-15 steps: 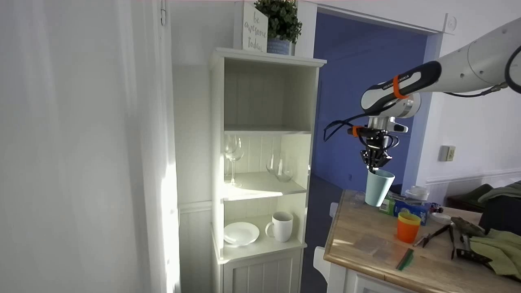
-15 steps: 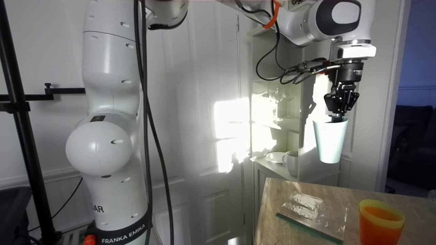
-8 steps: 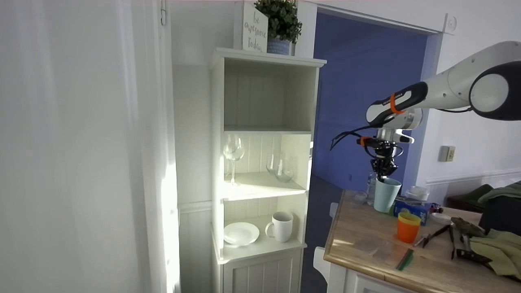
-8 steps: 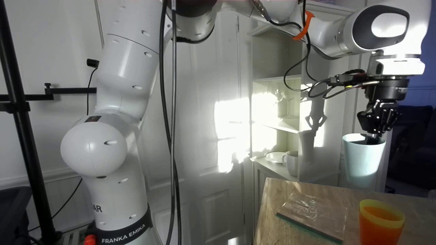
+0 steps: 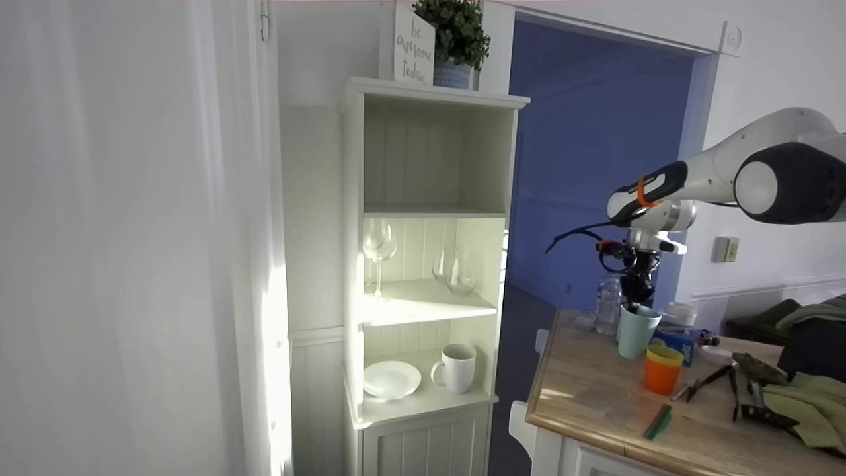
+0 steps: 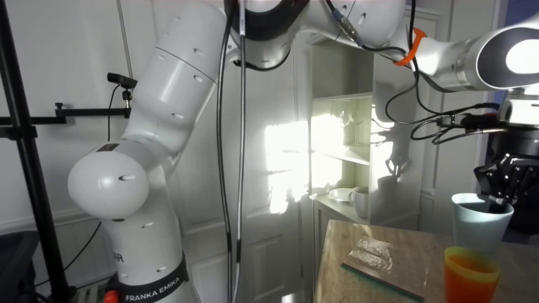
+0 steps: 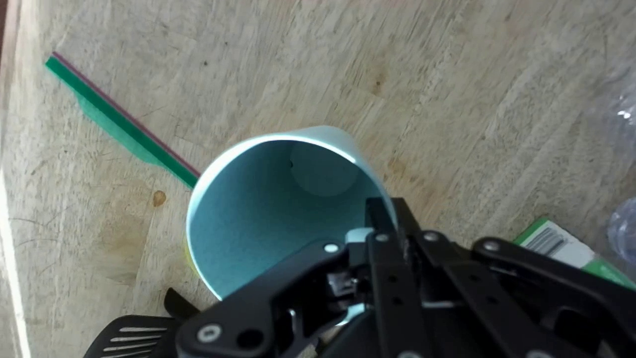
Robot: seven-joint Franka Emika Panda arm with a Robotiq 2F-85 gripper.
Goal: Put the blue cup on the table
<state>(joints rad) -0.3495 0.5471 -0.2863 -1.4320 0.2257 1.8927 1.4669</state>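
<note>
Inward from the edge of the light natural-wood table (image 5: 572,363) that faces the white shelf cabinet (image 5: 436,94), I hold a plain, pale blue-teal tumbler (image 5: 636,335). My black two-fingered gripper (image 7: 392,215) pinches its rim, one fingertip (image 7: 378,216) inside, one outside. The tumbler leans slightly; whether the base touches the wood I cannot tell. Near it stands an orange cup with a yellow rim (image 6: 470,280). Closer to the corner by the cabinet lies a clear plastic bag with a green strip (image 6: 377,259).
</note>
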